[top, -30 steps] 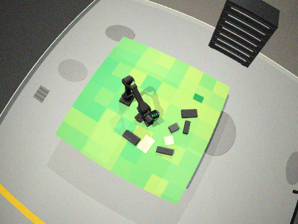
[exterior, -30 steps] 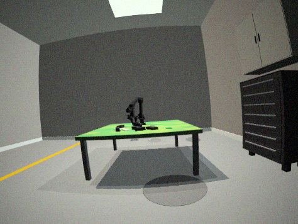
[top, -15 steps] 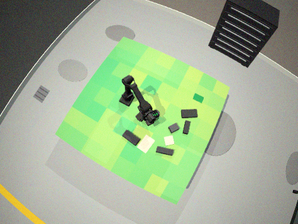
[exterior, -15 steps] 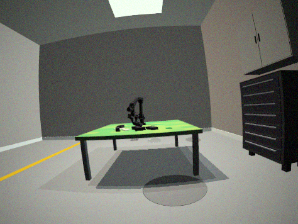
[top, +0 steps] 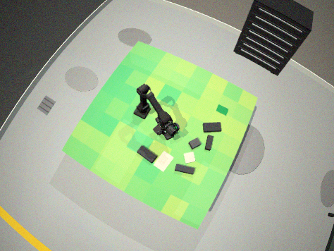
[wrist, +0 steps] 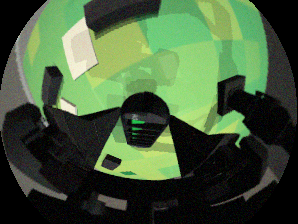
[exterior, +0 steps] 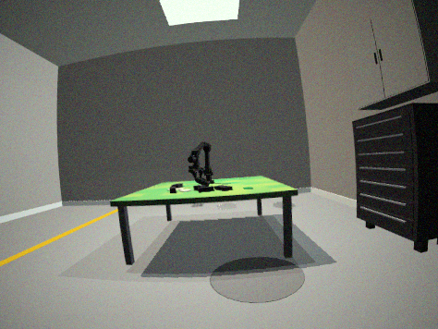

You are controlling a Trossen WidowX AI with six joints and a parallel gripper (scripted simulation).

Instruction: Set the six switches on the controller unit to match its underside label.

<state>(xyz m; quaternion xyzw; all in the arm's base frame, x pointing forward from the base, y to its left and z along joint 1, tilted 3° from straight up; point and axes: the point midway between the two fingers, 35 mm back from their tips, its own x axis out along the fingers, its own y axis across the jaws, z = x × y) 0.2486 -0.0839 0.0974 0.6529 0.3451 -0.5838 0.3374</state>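
Note:
The dark grey controller unit [top: 175, 127] [wrist: 145, 131] is between my fingertips, above the bench and tilted. In the wrist view it fills the gap between the fingers, seen nearly end-on, with green switch ends along its visible face. My gripper [top: 170, 129] [exterior: 197, 173] [wrist: 145, 113] is shut on it. The individual switch positions are too small and foreshortened to read. The label on the underside does not show.
Dark modules [top: 146, 154] [top: 184, 169] [top: 194, 143] [top: 209, 142] [top: 212, 127] lie on the bench [top: 116, 169]. A large white card [top: 163, 161] [wrist: 81, 47], a small white card [top: 189, 157] and a dark green patch [top: 222, 109] lie among them.

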